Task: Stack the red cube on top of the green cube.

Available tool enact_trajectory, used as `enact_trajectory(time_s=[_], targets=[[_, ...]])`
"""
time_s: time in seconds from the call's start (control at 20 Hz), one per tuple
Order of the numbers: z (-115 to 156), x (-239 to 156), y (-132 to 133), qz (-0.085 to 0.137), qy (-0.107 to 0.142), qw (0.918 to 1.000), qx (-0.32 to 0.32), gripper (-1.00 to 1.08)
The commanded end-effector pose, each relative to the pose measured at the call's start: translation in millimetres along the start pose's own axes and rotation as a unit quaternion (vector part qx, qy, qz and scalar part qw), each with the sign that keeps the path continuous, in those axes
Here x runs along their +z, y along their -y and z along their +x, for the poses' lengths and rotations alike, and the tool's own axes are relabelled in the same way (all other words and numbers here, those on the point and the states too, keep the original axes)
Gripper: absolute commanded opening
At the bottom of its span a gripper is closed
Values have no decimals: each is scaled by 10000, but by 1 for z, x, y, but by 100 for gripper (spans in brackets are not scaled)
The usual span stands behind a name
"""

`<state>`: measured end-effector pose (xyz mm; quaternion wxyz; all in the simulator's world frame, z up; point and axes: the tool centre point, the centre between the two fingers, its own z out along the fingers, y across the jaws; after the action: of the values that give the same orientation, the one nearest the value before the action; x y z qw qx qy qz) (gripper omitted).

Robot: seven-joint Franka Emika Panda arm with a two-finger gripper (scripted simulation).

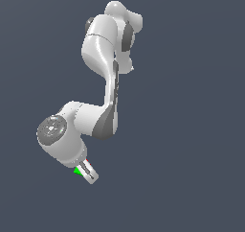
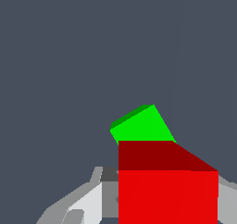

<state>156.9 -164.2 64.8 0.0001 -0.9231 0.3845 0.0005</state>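
In the wrist view the red cube [image 2: 167, 195] sits close between my gripper's two fingers [image 2: 85, 204], one on each side of it. The green cube [image 2: 141, 126] lies just beyond it, tilted in the picture, with its near edge hidden behind the red cube. In the exterior view my gripper [image 1: 90, 174] hangs low under the bent white arm, and a sliver of the green cube [image 1: 76, 170] shows right beside it. The red cube is almost wholly hidden by the hand there. The gripper is shut on the red cube.
A plain dark grey surface [image 1: 191, 154] fills both views. The white arm [image 1: 103, 82] rises above the gripper. No other objects show.
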Motion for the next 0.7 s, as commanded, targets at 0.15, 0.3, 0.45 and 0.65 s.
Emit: enact_trajectory(time_s=[0.15, 0.3, 0.45, 0.65], targets=[[10, 1, 0, 2, -4, 10000, -1, -100], [13, 2, 0, 2, -4, 10000, -1, -100], [15, 2, 0, 2, -4, 10000, -1, -100], [17, 2, 0, 2, -4, 10000, -1, -100]])
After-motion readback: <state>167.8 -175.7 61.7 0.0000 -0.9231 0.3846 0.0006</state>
